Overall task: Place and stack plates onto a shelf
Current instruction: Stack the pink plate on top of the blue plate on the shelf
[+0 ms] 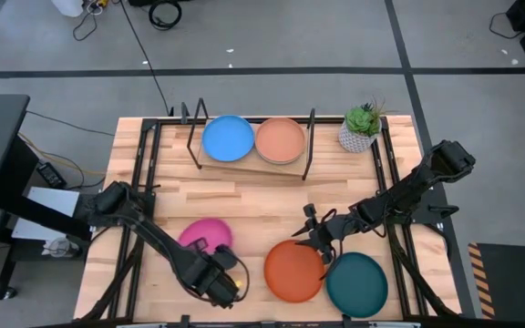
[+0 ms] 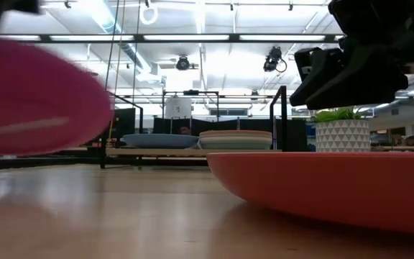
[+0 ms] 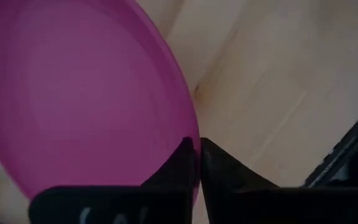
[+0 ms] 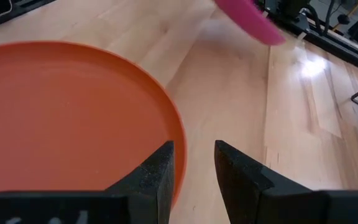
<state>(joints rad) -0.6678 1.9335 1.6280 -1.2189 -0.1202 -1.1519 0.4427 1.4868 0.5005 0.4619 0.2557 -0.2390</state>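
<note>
While a lone blue plate and a stack already sit on the shelf (image 1: 244, 162) at twelve o'clock on the desk (image 1: 262, 196), a tan plate (image 1: 281, 139) topping the stack, the left gripper (image 1: 217, 271) at seven o'clock has its fingers (image 3: 185, 163) pinched shut on the rim of the magenta plate (image 1: 206, 235), which the low view shows tilted and clear of the wood. At five o'clock the right gripper (image 1: 317, 241) hovers at the edge of the orange plate (image 1: 293, 271) with its fingers (image 4: 160, 171) parted, one on either side of the rim and not yet closed on it; the dark teal plate (image 1: 356, 284) lies just beside, touching or nearly so. A small potted plant (image 1: 361, 128) stands at one o'clock, next to the shelf. These plates look light, stiff and smooth, so a thin-edge pinch is the only real hold, and a shallow bite on glossy plastic could let one swing or slip on the way to the shelf.
</note>
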